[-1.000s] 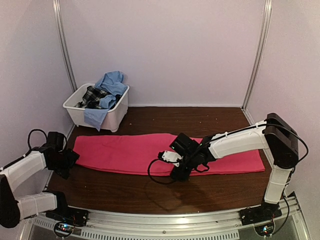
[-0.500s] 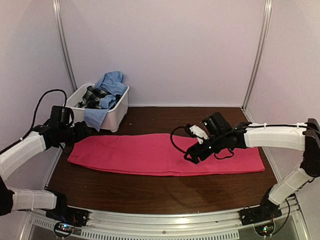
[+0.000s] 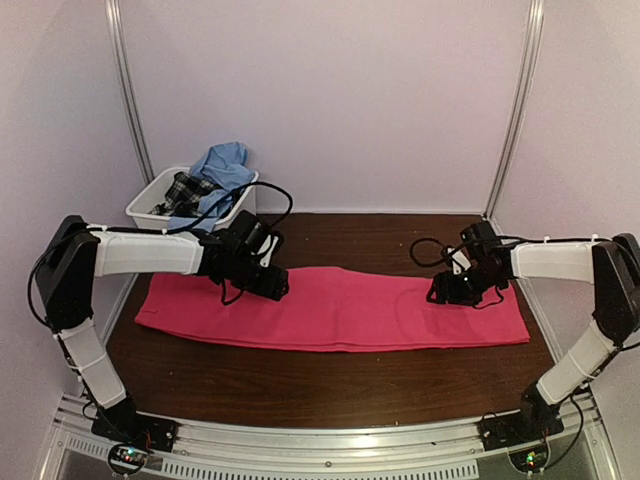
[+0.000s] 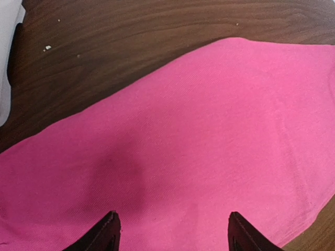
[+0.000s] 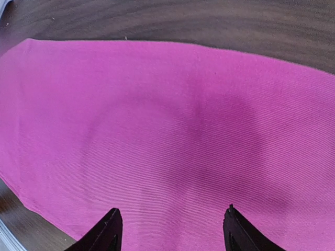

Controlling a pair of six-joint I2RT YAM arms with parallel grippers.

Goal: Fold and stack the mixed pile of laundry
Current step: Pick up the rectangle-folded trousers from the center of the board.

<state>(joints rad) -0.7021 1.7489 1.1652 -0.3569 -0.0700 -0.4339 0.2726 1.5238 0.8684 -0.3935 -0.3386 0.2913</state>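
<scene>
Across the middle of the table [image 3: 330, 385] lies one pink cloth [image 3: 340, 310], spread flat as a long band from 9 o'clock to 3 o'clock in the top view. Its 9 o'clock end is a little narrower than the other end. Both long edges of it show in the wrist views, with dark wood beyond them.

At 10 o'clock stands one white tub [image 3: 143, 214], just beyond the cloth's corner. Two garments can be counted in it: one light blue shirt [image 3: 222, 165], heaped above the rim and hanging over the front wall, and one black-and-white plaid [image 3: 185, 188] beside it toward 9 o'clock.

Two tools are over the cloth, one on each half. The left tool [image 3: 265, 283] is at the far edge of the cloth, toward 10 o'clock from its middle. The right tool [image 3: 447, 290] is near the 3 o'clock end. Each wrist view shows two dark fingers [image 4: 109, 231] spread wide apart, with nothing between them but pink fabric below and a soft shadow on it. Both tools are released. Whether the fingertips [image 5: 108, 230] touch the cloth, I cannot tell.
</scene>
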